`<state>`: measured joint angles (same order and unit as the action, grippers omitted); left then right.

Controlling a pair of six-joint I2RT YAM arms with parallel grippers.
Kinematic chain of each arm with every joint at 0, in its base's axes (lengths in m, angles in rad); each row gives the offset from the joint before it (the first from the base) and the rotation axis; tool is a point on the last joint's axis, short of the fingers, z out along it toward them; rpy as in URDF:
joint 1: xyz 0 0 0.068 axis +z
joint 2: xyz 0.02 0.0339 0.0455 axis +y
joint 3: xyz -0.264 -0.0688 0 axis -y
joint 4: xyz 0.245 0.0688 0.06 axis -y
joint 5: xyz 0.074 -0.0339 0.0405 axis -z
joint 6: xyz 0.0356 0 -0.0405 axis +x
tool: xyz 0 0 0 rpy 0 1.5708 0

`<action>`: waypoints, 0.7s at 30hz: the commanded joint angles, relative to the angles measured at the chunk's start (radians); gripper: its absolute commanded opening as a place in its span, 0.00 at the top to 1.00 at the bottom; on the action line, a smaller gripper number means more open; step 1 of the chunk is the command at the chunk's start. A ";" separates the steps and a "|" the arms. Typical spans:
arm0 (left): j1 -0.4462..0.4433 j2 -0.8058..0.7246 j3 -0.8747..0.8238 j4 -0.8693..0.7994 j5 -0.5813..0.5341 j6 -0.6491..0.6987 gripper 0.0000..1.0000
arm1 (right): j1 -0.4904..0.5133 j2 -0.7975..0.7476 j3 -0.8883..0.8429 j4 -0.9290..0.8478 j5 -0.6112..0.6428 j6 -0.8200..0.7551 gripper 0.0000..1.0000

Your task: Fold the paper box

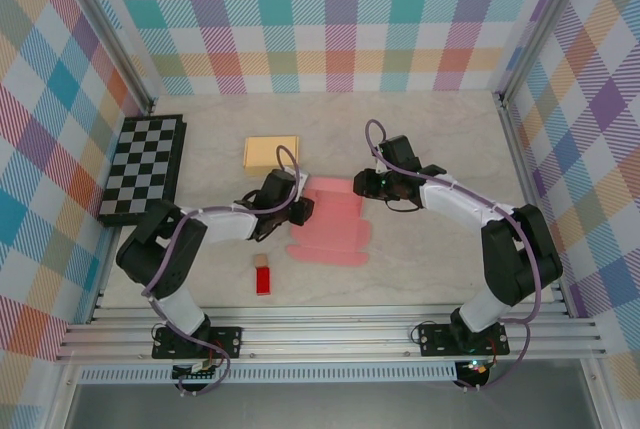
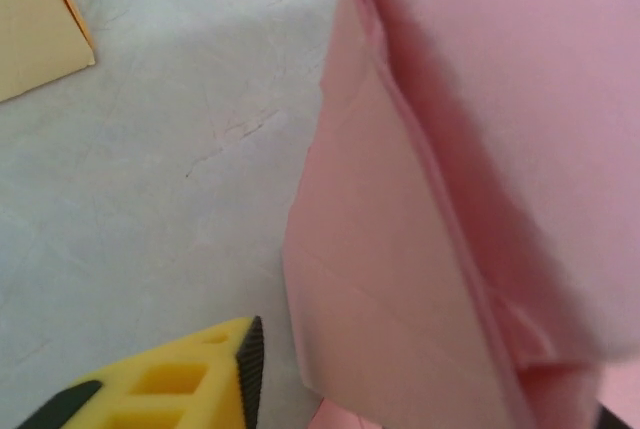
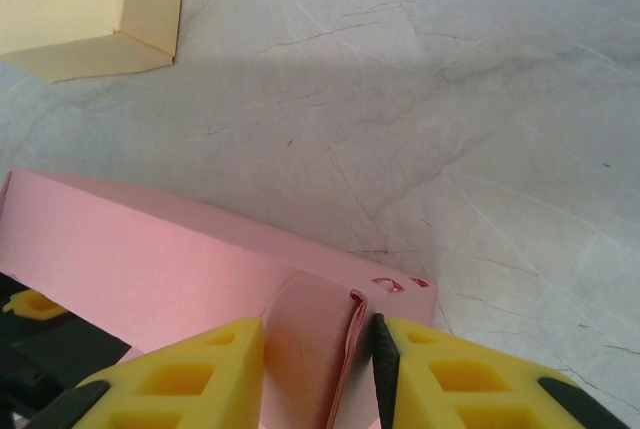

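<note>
Yellow fingers (image 3: 190,374) of right gripper (image 3: 318,341) stand part open around pink box (image 3: 150,259) flap (image 3: 300,319)

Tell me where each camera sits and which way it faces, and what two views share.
Top external: above and behind the arms, looking down on the table; both arms show, left gripper and right gripper at the pink paper box.
Left wrist: on the left arm, close against that box's side; one yellow finger at the bottom.
Right wrist: on the right arm, facing down at the table at a slant; both fingers stand apart around a pink flap.
Shared: both wrist views catch the yellow box at top left.
</note>
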<state>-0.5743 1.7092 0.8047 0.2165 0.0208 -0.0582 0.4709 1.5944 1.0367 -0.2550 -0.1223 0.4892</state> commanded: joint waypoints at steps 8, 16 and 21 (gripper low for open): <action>-0.015 0.082 0.060 0.040 -0.056 -0.021 0.70 | -0.005 0.035 0.003 -0.044 -0.031 0.004 0.65; -0.030 0.129 0.108 0.032 -0.088 -0.053 0.83 | -0.005 0.050 -0.003 -0.031 -0.049 0.015 0.66; -0.032 0.154 0.143 0.001 -0.151 -0.106 0.88 | -0.004 0.057 -0.007 -0.019 -0.073 0.027 0.67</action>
<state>-0.5961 1.8359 0.9085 0.2199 -0.0856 -0.1081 0.4644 1.6104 1.0370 -0.2287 -0.1673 0.5098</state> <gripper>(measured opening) 0.124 0.331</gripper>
